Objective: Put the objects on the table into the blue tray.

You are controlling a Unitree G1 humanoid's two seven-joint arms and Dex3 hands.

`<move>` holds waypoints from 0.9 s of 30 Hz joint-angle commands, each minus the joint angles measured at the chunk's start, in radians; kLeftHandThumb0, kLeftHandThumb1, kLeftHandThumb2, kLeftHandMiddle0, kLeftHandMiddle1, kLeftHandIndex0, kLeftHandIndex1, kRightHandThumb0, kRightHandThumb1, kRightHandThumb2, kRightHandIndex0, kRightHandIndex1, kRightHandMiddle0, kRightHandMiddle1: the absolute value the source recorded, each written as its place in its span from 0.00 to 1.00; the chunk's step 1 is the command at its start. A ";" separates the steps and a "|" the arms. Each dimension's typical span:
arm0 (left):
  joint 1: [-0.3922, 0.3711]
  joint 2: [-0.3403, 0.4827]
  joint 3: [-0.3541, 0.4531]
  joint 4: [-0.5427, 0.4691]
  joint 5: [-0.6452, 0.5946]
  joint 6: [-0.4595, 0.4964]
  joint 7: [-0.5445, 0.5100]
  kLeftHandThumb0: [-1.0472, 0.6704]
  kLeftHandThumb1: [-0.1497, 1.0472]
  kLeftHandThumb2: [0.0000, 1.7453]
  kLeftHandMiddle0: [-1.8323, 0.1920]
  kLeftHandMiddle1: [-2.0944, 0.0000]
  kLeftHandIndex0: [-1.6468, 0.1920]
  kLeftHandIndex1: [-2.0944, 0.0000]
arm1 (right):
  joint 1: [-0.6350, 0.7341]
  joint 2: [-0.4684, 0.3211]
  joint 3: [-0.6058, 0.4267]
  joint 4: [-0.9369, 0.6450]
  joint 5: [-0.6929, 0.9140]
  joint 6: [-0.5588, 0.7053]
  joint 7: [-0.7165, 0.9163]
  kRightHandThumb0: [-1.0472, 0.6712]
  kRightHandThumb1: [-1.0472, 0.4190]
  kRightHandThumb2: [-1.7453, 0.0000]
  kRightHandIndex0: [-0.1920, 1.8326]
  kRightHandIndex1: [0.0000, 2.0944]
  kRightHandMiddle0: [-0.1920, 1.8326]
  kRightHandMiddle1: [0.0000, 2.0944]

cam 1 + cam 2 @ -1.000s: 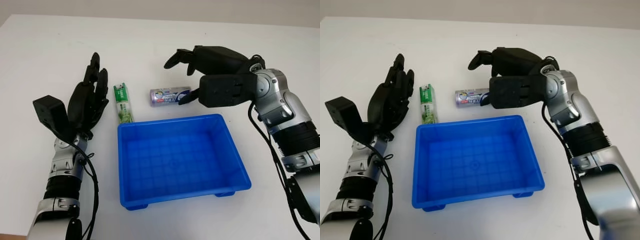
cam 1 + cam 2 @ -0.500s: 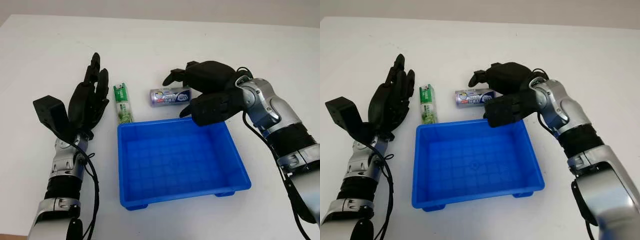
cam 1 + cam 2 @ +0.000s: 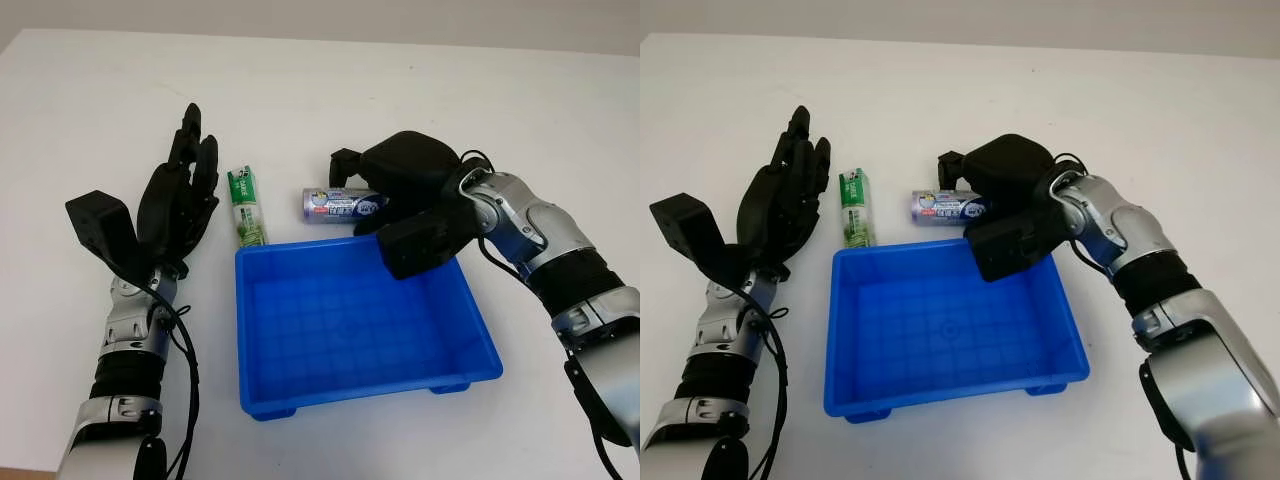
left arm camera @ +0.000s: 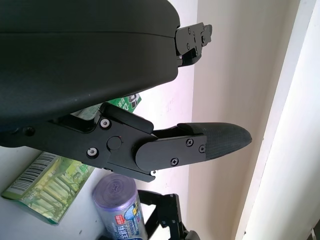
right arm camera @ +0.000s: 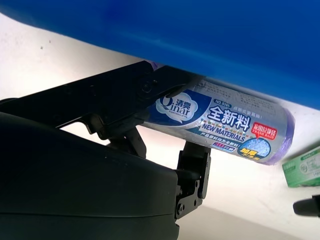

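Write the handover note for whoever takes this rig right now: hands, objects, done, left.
Right hand: down over the purple roll behind the blue tray, fingers around it; a firm grip cannot be confirmed.
Left hand: open, raised left of the green packet.
Roll and packet both lie on the table just behind the tray's far rim.
Done: nothing is in the tray yet.
Left: put both in.
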 commanded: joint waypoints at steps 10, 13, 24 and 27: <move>-0.007 0.011 0.004 0.009 -0.005 0.003 -0.016 0.17 1.00 0.30 1.00 1.00 1.00 1.00 | -0.059 -0.020 -0.093 0.014 0.069 -0.014 -0.117 0.33 0.00 0.94 0.63 1.00 0.42 1.00; -0.008 0.015 0.006 0.013 -0.005 -0.001 -0.022 0.17 1.00 0.30 1.00 1.00 1.00 1.00 | -0.062 -0.028 -0.148 -0.036 0.116 0.021 -0.112 0.34 0.00 0.94 0.59 1.00 0.42 1.00; -0.017 0.026 0.012 0.030 -0.012 0.002 -0.043 0.17 1.00 0.30 1.00 1.00 1.00 1.00 | 0.103 -0.065 -0.406 -0.594 0.462 0.331 0.206 0.38 0.00 0.92 0.63 1.00 0.48 1.00; -0.020 0.026 0.012 0.035 -0.013 -0.002 -0.047 0.17 1.00 0.30 1.00 1.00 1.00 1.00 | 0.155 -0.098 -0.441 -0.759 0.537 0.452 0.344 0.40 0.00 0.94 0.57 1.00 0.40 1.00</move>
